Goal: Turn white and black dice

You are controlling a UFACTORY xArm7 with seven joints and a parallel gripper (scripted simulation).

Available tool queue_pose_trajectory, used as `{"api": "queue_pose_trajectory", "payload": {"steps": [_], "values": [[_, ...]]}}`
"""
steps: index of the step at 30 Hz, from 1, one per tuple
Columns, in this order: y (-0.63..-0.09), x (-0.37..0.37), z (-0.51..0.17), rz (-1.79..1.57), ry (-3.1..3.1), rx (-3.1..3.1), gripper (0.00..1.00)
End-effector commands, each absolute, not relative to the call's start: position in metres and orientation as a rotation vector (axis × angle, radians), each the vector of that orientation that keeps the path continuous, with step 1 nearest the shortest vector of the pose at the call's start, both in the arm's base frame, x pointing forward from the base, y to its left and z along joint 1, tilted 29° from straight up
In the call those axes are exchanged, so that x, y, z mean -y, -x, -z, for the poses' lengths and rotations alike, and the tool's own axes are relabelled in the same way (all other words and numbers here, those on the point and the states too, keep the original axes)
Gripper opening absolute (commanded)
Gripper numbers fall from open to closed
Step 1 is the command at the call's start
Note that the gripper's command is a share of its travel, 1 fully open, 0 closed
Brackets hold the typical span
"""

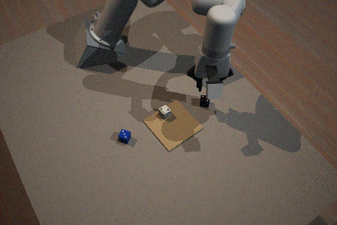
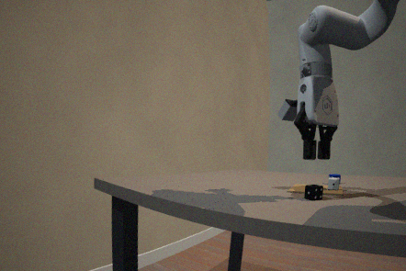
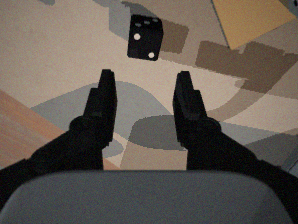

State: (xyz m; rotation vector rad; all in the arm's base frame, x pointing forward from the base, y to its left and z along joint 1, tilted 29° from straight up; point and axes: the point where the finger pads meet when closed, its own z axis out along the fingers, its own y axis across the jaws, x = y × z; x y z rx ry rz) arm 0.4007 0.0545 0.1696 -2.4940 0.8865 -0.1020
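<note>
The tan mat (image 1: 179,130) lies flat a little right of the centre of the top view, turned like a diamond, and it carries one thing only: the white die (image 1: 165,111), which sits near the mat's upper-left edge, fully on it. The black die (image 1: 204,101) rests on the table (image 1: 76,178) just off the mat's upper-right corner, apart from its edge. The blue die (image 1: 124,136) stands on the table to the lower left of the mat, well apart from both other dice.

In the top view the table's grey surface stretches wide below and to the left of the mat, while the wooden floor shows along the right side and the upper part of the frame; the black die lies nearer that right-hand edge than the other dice. In the exterior view the table's curved front edge runs across the lower frame, and the dice stand well back from it at the right.

The gripper (image 2: 316,149) hangs in the air above the black die, pointing down, with clear space between the fingertips and the die. In the wrist view the black die (image 3: 144,37) appears at the top centre, beyond the two dark fingers and about midway between them, with a corner of the mat at the upper right. The jaws stand about half open and hold nothing.
</note>
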Motion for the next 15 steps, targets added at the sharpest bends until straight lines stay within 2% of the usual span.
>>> {"api": "queue_pose_trajectory", "payload": {"steps": [1, 15], "values": [[-0.402, -0.055, -0.168, 0.106, 2.492, -0.888, 0.47], [-0.406, -0.062, -0.155, 0.106, 2.492, -0.888, 0.47]]}}
